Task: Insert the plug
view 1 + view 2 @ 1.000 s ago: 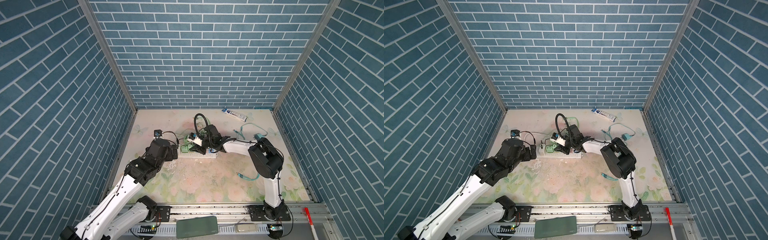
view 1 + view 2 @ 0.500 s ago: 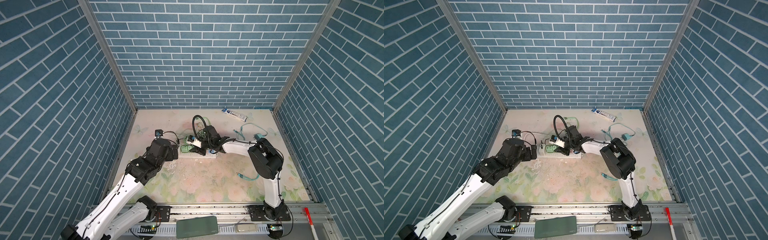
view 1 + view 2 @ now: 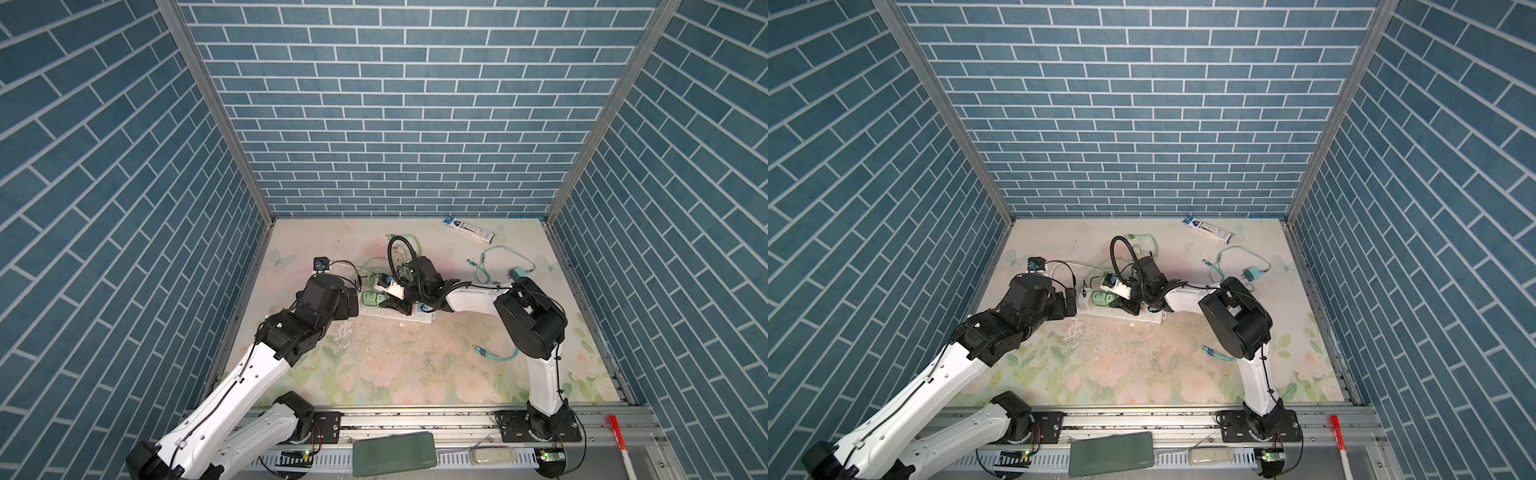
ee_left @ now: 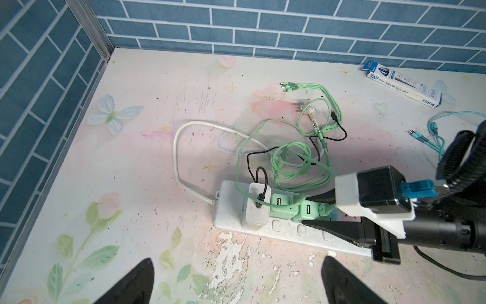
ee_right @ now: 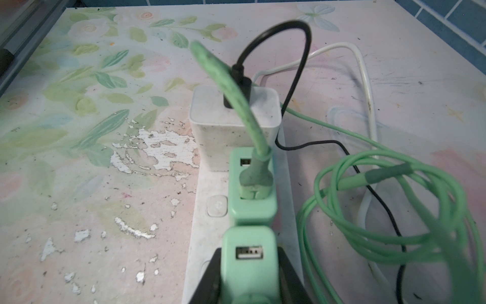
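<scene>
The right gripper (image 4: 305, 210) is clamped on the green plug (image 5: 248, 254). The plug sits on the strip (image 4: 228, 210), just beside another green charger (image 4: 282, 208); whether it is fully seated is unclear. The left gripper (image 4: 236, 263) hangs wide open, empty, near the strip's cord end.

You stand in a robot lab test cell: brick-print wall panels (image 3: 395, 104), aluminium corner posts (image 3: 218, 112), slotted mounting rail (image 3: 415, 419).

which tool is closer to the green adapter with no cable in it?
Right. The right tool is shut on the green adapter at the power strip; the left tool is open, off the strip's side, touching nothing.
</scene>
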Robot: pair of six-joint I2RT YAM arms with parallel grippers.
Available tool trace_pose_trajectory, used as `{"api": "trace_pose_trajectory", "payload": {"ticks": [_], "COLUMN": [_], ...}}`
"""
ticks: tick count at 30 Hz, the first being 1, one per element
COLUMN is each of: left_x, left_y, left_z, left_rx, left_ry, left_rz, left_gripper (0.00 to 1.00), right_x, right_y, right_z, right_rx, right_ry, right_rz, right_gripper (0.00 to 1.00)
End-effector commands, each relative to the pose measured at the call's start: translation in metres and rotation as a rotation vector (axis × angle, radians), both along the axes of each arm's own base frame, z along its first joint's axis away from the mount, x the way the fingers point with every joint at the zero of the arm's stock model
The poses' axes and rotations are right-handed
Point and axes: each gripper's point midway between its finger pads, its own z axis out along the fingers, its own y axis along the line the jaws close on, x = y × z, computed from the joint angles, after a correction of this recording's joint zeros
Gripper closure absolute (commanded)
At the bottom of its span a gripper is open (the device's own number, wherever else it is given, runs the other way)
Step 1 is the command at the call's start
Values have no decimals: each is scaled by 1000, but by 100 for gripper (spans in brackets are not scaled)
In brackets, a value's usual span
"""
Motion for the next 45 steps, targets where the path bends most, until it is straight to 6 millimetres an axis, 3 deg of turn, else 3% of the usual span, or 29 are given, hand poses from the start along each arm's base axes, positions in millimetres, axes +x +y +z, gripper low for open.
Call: {"api": "trace_pose_trajectory", "payload": {"ticks": [1, 11, 15, 24, 32, 41, 45], "left_x": [6, 5, 3, -4, -10, -8, -5], "left_y": [-3, 2, 3, 7, 12, 10, 10], "left_z": [12, 14, 12, 4, 1, 1, -3], "left_rx": [-11, -4, 0, 2, 4, 6, 12], "left_ry": [-28, -55, -57, -52, -47, -45, -33], "left_rz": [-8, 5, -2, 3, 9, 3, 19], "left_gripper": [0, 0, 1, 1, 0, 0, 0], "right_x": [-31, -41, -38, -27, -19, -16, -11], "right_y": [-9, 13, 18, 30, 38, 35, 20], "right_z": [-46, -59, -56, -13, -4, 0, 8], "right_rx": [-103, -106, -101, -54, -53, -55, -49], "right_ry": [152, 205, 205, 162, 141, 121, 118], "right_rz": [-12, -17, -37, -35, -28, -48, -82], "right_gripper": [100, 100, 100, 75, 57, 52, 51]}}
